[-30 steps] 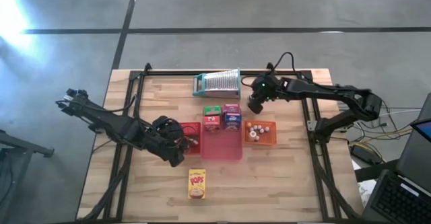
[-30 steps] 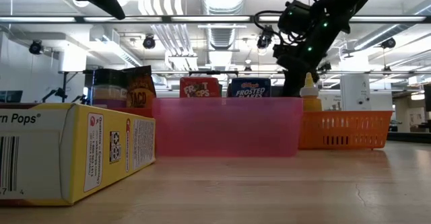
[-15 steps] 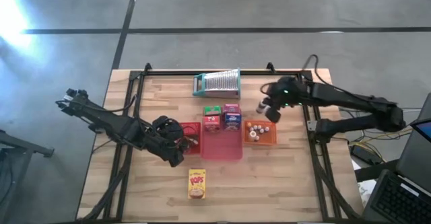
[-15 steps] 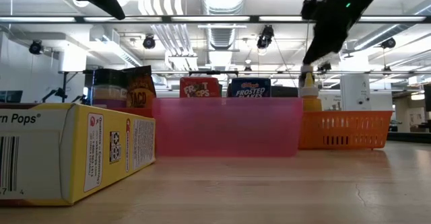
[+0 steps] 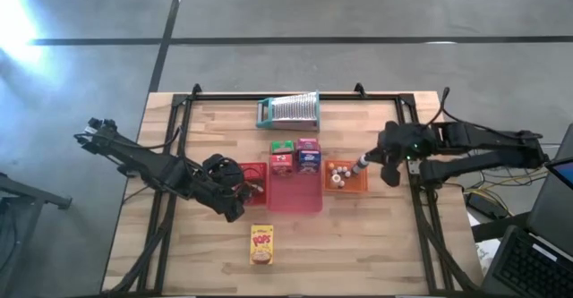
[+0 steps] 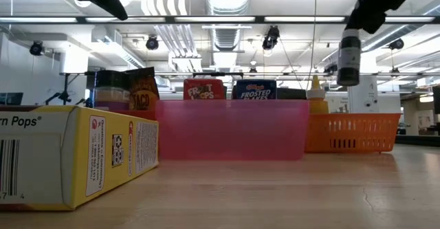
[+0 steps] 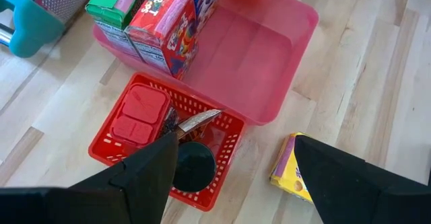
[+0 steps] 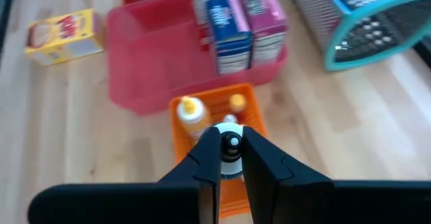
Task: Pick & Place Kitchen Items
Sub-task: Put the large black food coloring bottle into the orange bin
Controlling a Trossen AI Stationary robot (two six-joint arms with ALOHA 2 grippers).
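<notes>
pink tray (image 5: 295, 195): mid-table in front of me, mostly bare floor.
orange basket (image 5: 360, 185): just beside the pink tray.
red basket (image 5: 253, 191): touching its other side.
grater (image 5: 288, 110): ribbed silver, teal frame, lying near my table's (image 5: 376, 240) far edge.

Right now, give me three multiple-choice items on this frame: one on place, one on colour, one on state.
1. Where does the yellow box lie?
A. in the pink bin
B. on the bare table, apart from the bins
C. in the orange basket

2. What colour is the basket under the left gripper?
A. red
B. blue
C. white

3. What is the right gripper doing?
A. hanging open with nothing in it
B. resting flat on the table
C. shut on a small dark bottle held in the air

Answers: 1 B, the high view shows it alone on the wood, apart from the pink bin. 2 A, the left wrist view shows the red basket. 3 C, the low view shows the bottle above the orange basket.
</notes>
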